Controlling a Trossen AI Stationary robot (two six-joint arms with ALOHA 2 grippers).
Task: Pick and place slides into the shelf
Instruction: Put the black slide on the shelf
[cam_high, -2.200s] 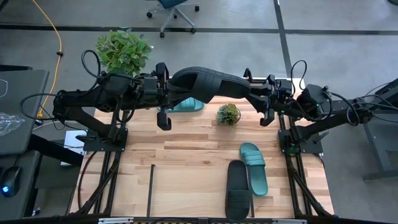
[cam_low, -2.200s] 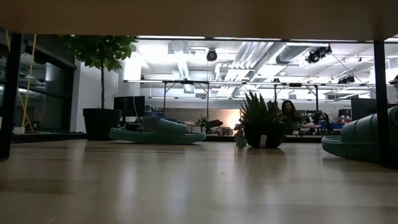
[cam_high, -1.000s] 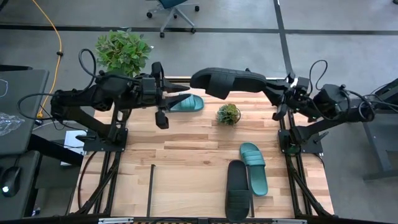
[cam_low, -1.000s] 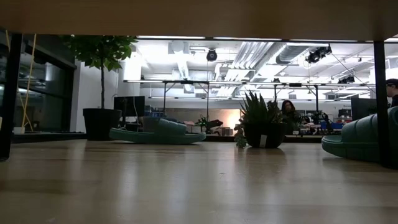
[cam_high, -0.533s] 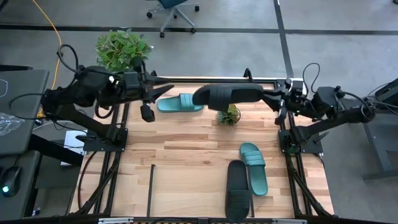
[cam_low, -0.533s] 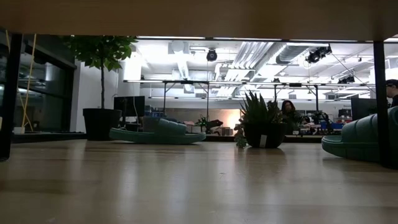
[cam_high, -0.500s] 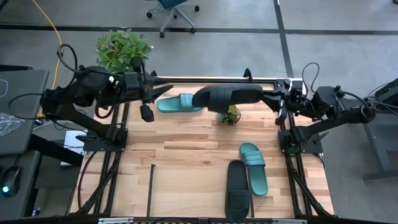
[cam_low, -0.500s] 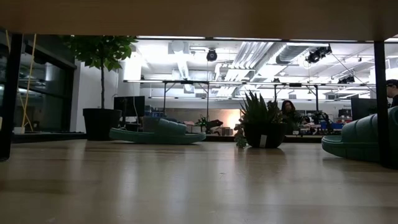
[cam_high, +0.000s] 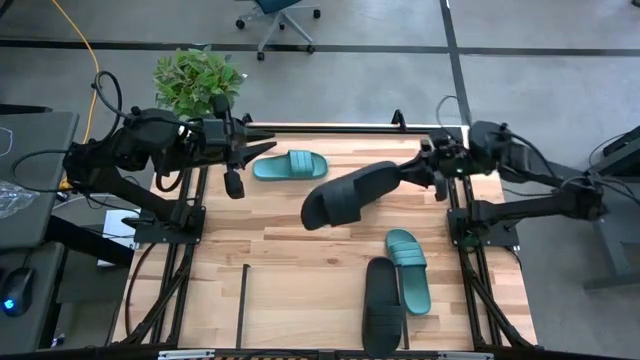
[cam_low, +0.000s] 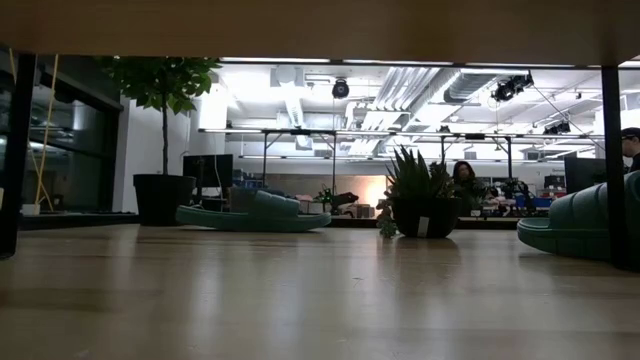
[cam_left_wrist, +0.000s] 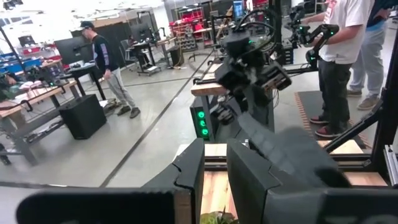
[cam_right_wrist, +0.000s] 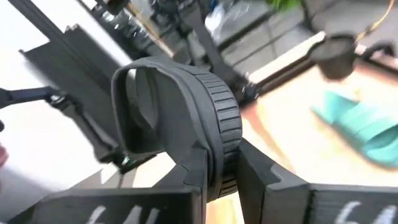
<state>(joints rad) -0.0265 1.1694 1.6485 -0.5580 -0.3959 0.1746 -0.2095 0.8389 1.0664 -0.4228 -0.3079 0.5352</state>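
Note:
My right gripper (cam_high: 408, 175) is shut on a black slide (cam_high: 345, 195), held in the air over the middle of the table. It hides the small potted plant from above; the plant (cam_low: 415, 195) shows in the low view. A teal slide (cam_high: 290, 165) lies flat near the far edge. Another teal slide (cam_high: 408, 270) and a black slide (cam_high: 383, 305) lie side by side at the near right. My left gripper (cam_high: 262, 147) hovers at the far left, narrowly open and empty. The low view looks out of a light-wood bay (cam_low: 300, 300) between black posts, the shelf. My right gripper pinches the sole's end (cam_right_wrist: 217, 155) farthest from the strap between its two fingers, one on each face. The fingers come nearly level from the table's right side and lie along the slide. The slide is lifted clear, rolled on edge, its strap end (cam_high: 325, 205) slanting toward the near left.
A big leafy plant (cam_high: 198, 80) stands beyond the far left corner. Black frame rods (cam_high: 320, 128) run along the far edge. People (cam_left_wrist: 348, 50) stand in the room beyond the table. Bare wood (cam_high: 290, 260) lies at the centre and near left.
My right gripper has swung from over the far edge toward the table's middle and down, rolling as it went. The black slide has come with it, from lying level along the far edge to slanting over the centre. My left gripper has drawn back toward the far left.

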